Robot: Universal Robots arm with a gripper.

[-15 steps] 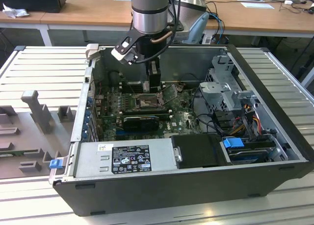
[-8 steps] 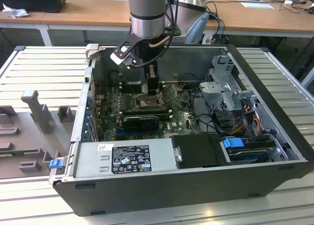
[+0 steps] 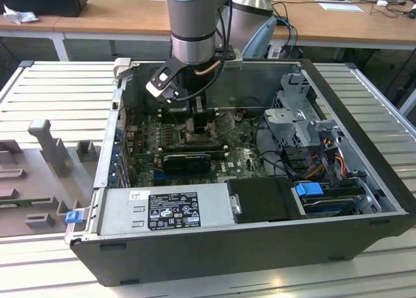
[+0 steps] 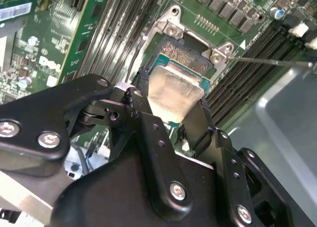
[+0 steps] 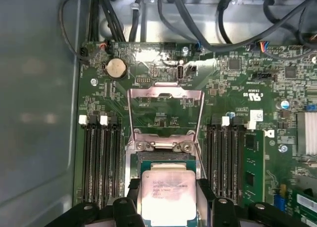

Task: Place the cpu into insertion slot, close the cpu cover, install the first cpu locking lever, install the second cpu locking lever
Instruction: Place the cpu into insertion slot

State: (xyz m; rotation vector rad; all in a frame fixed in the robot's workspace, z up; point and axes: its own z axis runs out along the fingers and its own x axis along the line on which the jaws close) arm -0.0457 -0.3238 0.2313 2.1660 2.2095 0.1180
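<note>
I see the cpu [image 5: 168, 190], its faint print too small for me to read, pinched by its edges in the narrowed gripper [image 4: 171, 105] over the insertion slot [image 4: 185, 53], the cpu cover [image 5: 166, 91] standing open just beyond, the arm [image 3: 192, 25] reaching straight down into the case [image 3: 260, 246] at the exterior view's upper centre.
</note>
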